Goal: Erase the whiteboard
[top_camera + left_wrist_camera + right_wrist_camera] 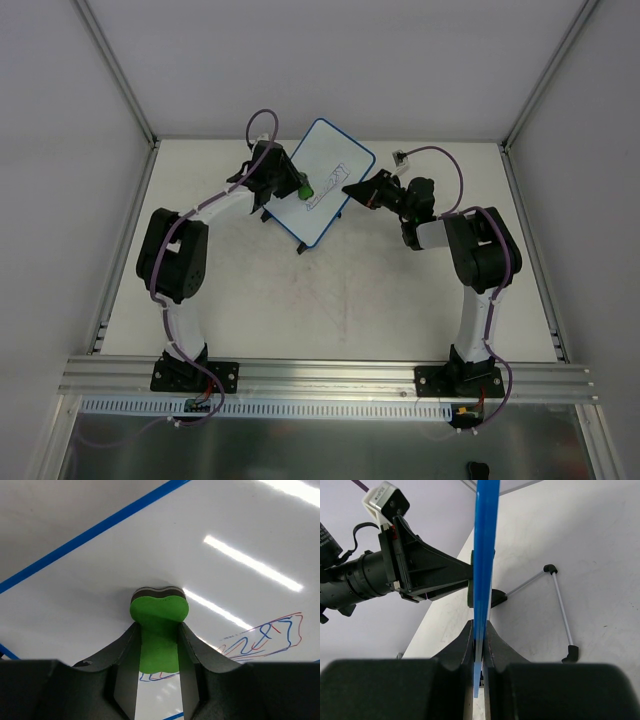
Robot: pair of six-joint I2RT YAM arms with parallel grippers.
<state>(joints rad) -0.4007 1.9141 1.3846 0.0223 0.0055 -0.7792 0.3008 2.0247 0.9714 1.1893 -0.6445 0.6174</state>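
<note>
The whiteboard (322, 172) stands tilted at the back middle of the table, white with a blue rim, with blue and red scribbles (322, 192) near its right edge. My left gripper (298, 186) is shut on a green eraser (304, 189) pressed on the board's face. In the left wrist view the eraser (158, 625) sits between the fingers, the scribbles (267, 639) to its right on the whiteboard (100, 575). My right gripper (358, 190) is shut on the board's right edge; its wrist view shows the blue rim (484, 570) edge-on between the jaws.
The board's wire stand with black feet (561, 611) rests on the table behind the board. The left arm (390, 570) shows beyond the board in the right wrist view. Grey walls and metal posts (118, 70) enclose the table.
</note>
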